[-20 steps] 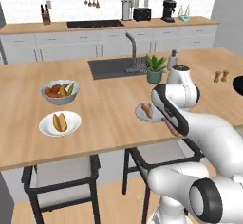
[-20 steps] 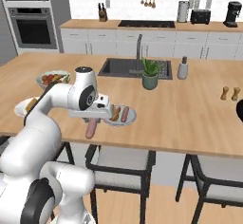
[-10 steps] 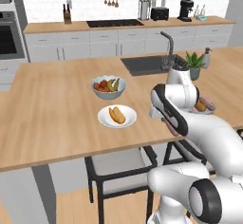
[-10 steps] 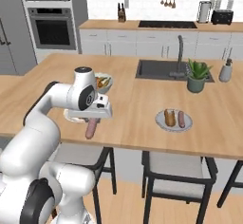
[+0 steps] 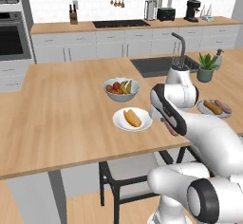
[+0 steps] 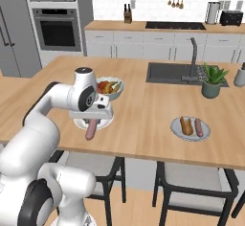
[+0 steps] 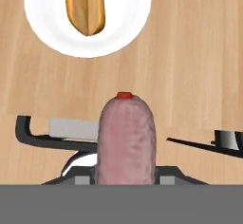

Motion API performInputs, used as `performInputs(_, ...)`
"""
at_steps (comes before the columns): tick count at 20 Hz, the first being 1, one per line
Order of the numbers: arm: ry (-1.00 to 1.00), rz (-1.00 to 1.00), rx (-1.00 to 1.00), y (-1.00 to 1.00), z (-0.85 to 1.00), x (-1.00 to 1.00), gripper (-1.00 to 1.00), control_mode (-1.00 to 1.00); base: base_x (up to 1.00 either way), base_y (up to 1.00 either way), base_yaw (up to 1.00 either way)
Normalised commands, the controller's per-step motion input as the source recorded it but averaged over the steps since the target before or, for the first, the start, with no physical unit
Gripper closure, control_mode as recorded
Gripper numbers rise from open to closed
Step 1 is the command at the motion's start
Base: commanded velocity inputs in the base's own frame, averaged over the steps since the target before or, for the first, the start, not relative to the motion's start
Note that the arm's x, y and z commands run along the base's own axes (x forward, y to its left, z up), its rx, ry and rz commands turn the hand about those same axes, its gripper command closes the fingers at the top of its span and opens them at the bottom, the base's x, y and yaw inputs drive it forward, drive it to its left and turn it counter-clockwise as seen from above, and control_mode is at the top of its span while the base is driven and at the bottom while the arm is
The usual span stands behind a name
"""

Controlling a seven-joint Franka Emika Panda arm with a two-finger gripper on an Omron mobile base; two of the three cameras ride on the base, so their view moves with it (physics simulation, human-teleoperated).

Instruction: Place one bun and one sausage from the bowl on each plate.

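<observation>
My gripper is shut on a pinkish-brown sausage, which hangs end-down just above the counter's near side. In the hand view the sausage points at a white plate that carries one orange-tan bun. That plate with its bun lies just left of my arm, and the sausage peeks out behind the forearm. A second plate to the right holds a bun and a sausage. The bowl is in view.
A pale fruit bowl stands right behind the bun plate. Farther right are the sink and a potted plant. Dark stools stand under the counter's front edge.
The whole picture has shifted right as the base drove left along the counter. My gripper, still shut on the sausage, has come from the filled plate to the plate with one bun.
</observation>
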Motion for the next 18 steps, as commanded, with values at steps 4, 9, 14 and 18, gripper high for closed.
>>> performInputs(4,0.0,0.0,0.0,0.01,0.0,0.51,1.0,-1.0,0.0,0.0,0.0)
performInputs(9,0.02,0.04,0.0,0.0,0.0,0.96,1.0,-1.0,0.0,0.0,0.0)
performInputs(14,0.07,0.04,0.0,0.06,-0.08,1.0,1.0,-1.0,0.0,0.0,0.0)
performInputs(18,0.02,0.03,0.01,0.07,-0.26,1.0,1.0,-1.0,0.0,0.0,0.0)
